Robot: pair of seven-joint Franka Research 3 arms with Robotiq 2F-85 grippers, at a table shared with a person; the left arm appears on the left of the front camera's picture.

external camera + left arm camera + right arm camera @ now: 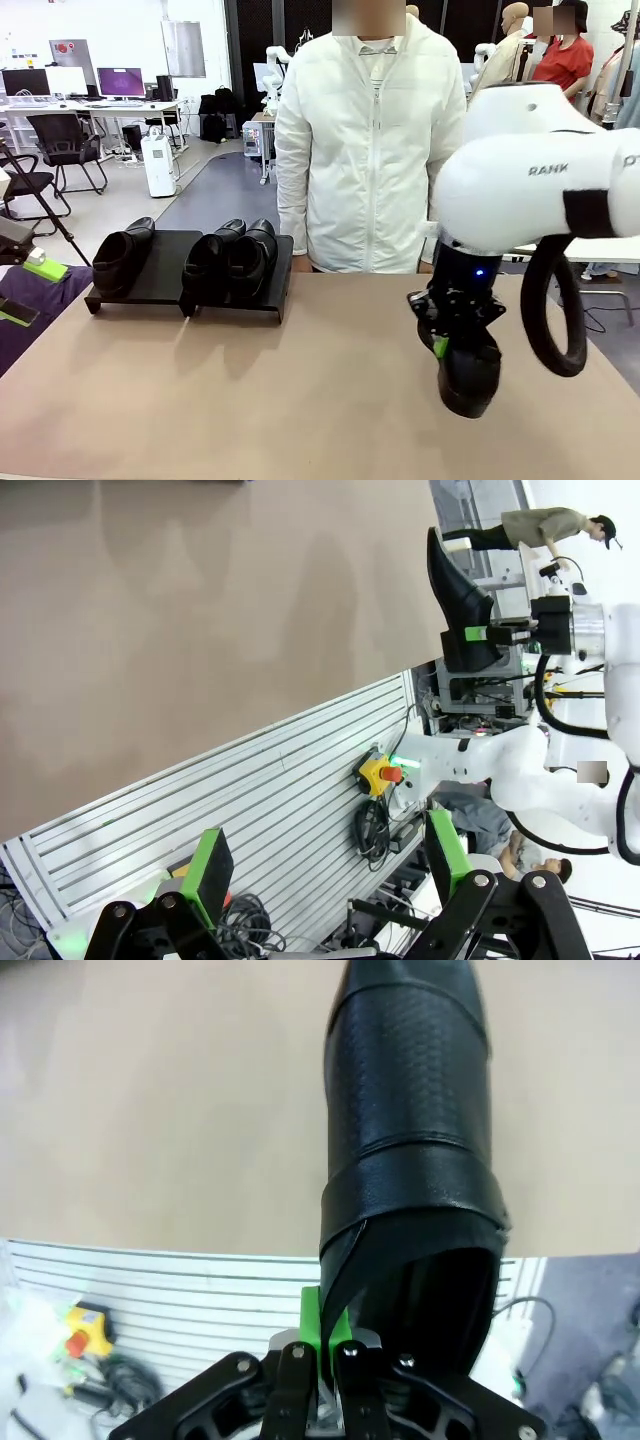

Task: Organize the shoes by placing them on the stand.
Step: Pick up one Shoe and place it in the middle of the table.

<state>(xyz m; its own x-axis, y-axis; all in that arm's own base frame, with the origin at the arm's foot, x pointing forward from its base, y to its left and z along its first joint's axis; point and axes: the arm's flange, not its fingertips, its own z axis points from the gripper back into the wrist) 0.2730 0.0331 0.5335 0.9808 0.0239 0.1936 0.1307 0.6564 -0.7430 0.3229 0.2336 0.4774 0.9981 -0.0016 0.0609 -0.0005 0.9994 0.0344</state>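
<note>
With my right claw [441,345] pinched shut on just the heel-collar edge of the fourth loafer [468,375], toe hanging below it off the table, thin leather could slip or swing en route to the stand [165,282], far across; left claw [325,865] open.

Bright even indoor light; soft shadows on table [300,400]; wrist views wide-angle distorted, near shoe [410,1160] slightly soft

White arm [530,180], black cable loop [550,320], green-padded tool [440,345].
</note>
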